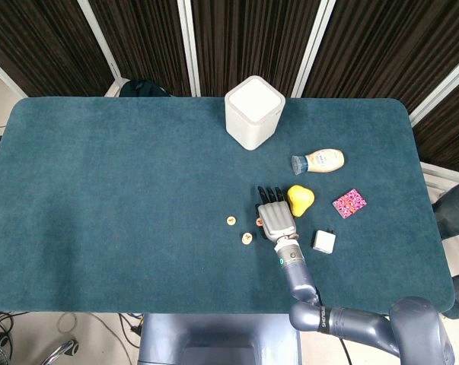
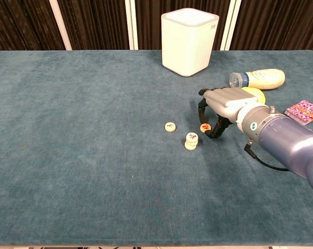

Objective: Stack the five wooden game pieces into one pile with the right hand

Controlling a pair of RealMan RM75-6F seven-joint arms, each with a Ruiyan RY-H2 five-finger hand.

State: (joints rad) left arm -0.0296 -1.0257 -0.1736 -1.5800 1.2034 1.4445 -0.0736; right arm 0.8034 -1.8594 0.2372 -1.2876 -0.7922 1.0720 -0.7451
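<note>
Covering the whole scene is a teal felt table (image 1: 122, 190) with rounded corners, backed by dark ribbed wall panels (image 1: 145, 38) split by white strips.

At the far middle stands a white square bin (image 2: 189, 41); right of it a cream bottle (image 2: 258, 79) lies on its side, then a yellow pear-shaped toy (image 1: 300, 198), a pink patterned card (image 2: 303, 110) and a small white cube (image 1: 324, 242). The right hand (image 2: 223, 106) is low over the felt, fingers curled down around a wooden piece with a red mark (image 2: 205, 127); whether it grips the piece I cannot tell. Just left and nearer sits a short stack of pieces (image 2: 191, 140), and left of that a single piece (image 2: 170, 126) lies flat.
</note>
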